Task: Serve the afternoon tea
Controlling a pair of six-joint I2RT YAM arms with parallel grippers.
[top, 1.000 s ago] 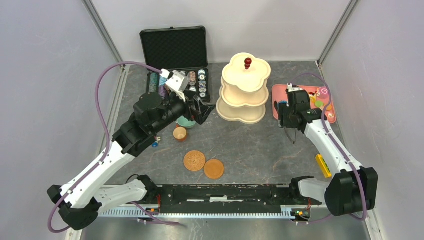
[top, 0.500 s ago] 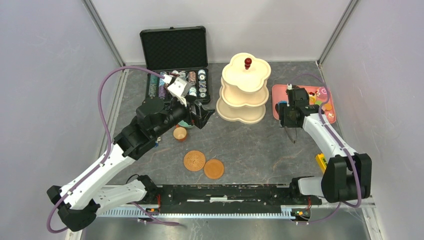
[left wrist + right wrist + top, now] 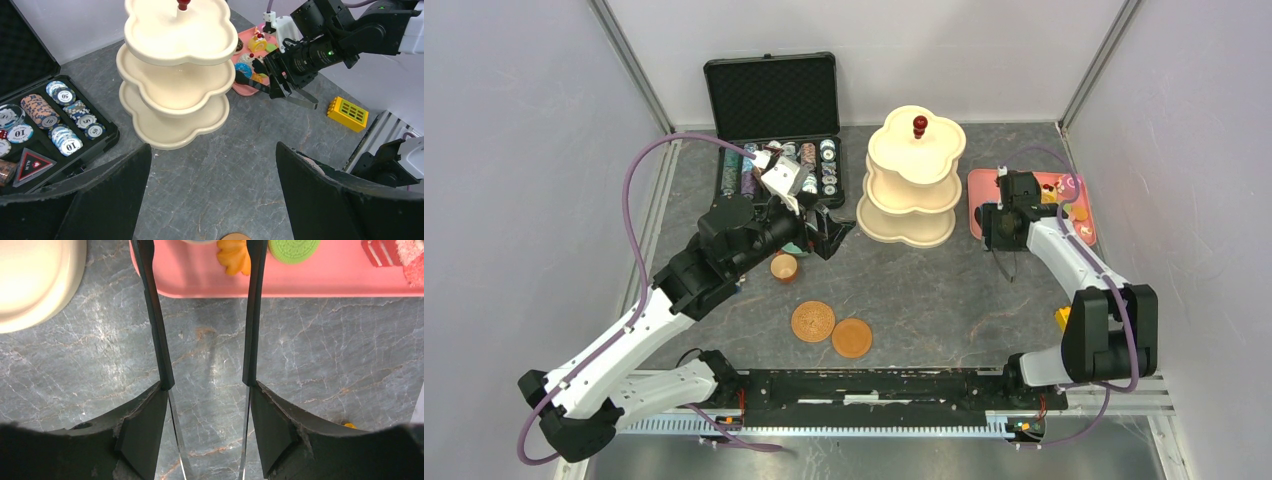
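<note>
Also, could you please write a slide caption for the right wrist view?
Open right gripper above the pink tray's near edge, its fingers framing an orange toy pastry.

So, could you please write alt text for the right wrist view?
The right gripper hangs open over the grey table, its fingers reaching over the near edge of a pink tray. On the tray lie an orange pastry, a green pastry and a red-and-white cake slice; the cream stand shows at upper left.
</note>
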